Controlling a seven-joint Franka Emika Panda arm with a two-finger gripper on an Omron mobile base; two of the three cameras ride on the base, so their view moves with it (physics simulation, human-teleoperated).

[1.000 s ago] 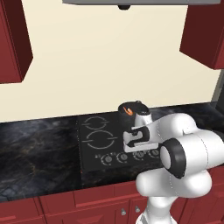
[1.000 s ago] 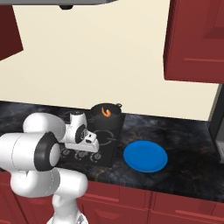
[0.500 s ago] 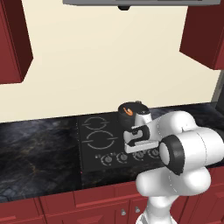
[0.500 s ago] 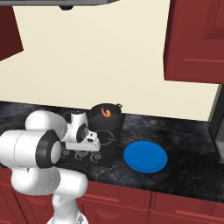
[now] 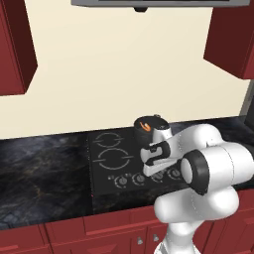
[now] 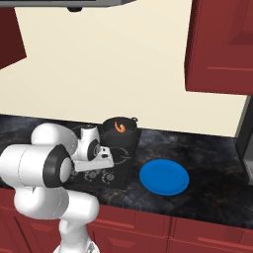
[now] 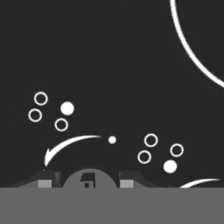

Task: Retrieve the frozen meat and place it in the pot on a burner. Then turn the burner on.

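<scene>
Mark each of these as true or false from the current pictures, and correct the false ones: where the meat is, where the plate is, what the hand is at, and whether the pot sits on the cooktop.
1. The frozen meat lies inside the pot. True.
2. The blue plate sits on the cooktop. False: it lies on the dark counter, beside the cooktop.
3. The hand is closed around a pot handle. False: its fingertips straddle a round cooktop knob, low over the knob row.
4. The pot stands on the cooktop. True.
5. The plate holds a second chunk of meat. False: nothing lies on it.
</scene>
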